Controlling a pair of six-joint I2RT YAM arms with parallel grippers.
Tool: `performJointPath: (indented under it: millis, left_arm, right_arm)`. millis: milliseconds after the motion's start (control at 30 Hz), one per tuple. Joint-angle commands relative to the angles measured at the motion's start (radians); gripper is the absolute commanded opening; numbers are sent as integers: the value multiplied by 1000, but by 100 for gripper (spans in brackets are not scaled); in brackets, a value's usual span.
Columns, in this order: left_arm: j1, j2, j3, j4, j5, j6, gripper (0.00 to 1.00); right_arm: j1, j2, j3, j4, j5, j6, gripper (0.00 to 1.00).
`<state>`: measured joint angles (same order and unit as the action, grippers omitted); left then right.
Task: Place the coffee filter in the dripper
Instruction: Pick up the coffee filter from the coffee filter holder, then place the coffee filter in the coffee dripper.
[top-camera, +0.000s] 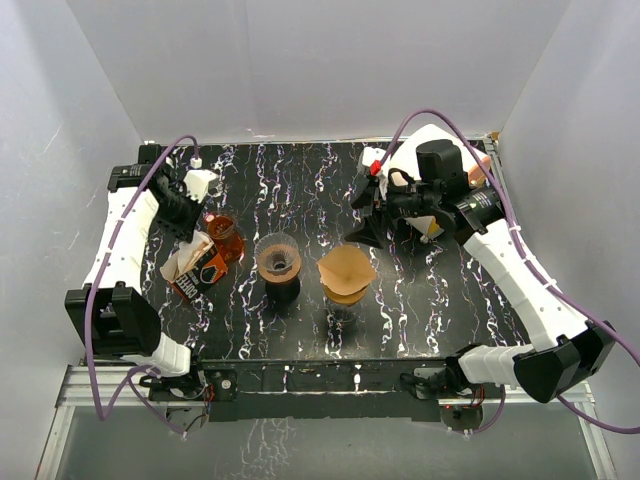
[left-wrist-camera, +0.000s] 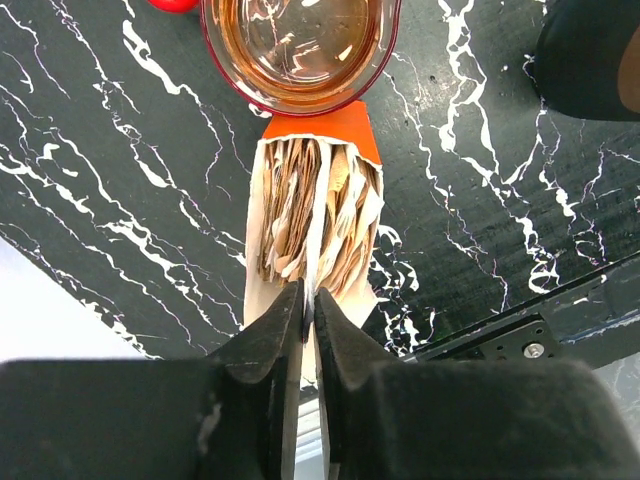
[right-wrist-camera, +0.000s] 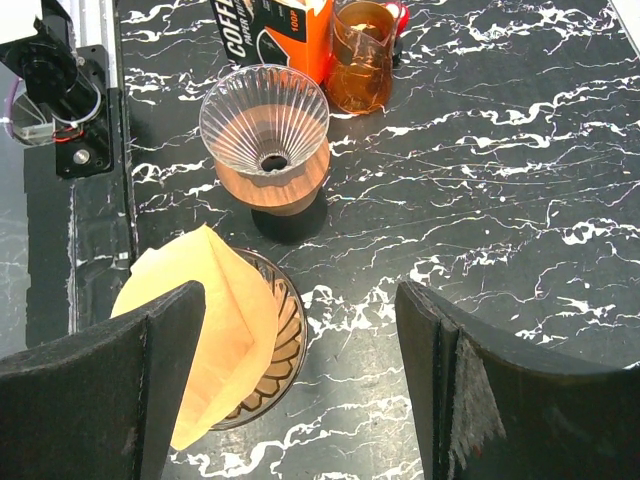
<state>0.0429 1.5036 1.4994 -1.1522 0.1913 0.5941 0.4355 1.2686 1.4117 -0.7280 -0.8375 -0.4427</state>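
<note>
As filter (right-wrist-camera: 210, 310) seemingly overhangs dripper (right-wrist-camera: 285, 340), right claw (right-wrist-camera: 300, 300) gapes.

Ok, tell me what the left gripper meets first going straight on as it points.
Probably the stack of brown filters in the open filter pack, right ahead of the left gripper; depth is unclear, so it may already touch. The amber glass jug lies beyond.
</note>
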Motion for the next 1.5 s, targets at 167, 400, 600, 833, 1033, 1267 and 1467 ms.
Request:
performJointPath:
  millis: [167,400,600,833,1033,1267,1467]
  left_arm:
    - [4,-30,105,-87,26,46,0]
    - [2,-55,214,-163,28,101,0]
    - [2,-59,314,-252,76,153,0]
    - [0,-62,477,-287,187,159,0]
    - [-39,-11,644,-285,408,100,0]
    - [-219,58,755,-212,443,8,0]
    - [-343,97,764,-162,465,9,0]
  right_arm:
    - [-8,-10,6,47,-17,7,76]
    - [-9,-12,-2,61,-13,18,76]
    - [-9,-15,-3,76,-14,32,76]
    - [-7,39,62,103,-53,55,77]
    - [5,150,172,198,-119,131,80]
    - [38,237,232,349,-148,242,81]
    - [65,263,254,331,-145,214,85]
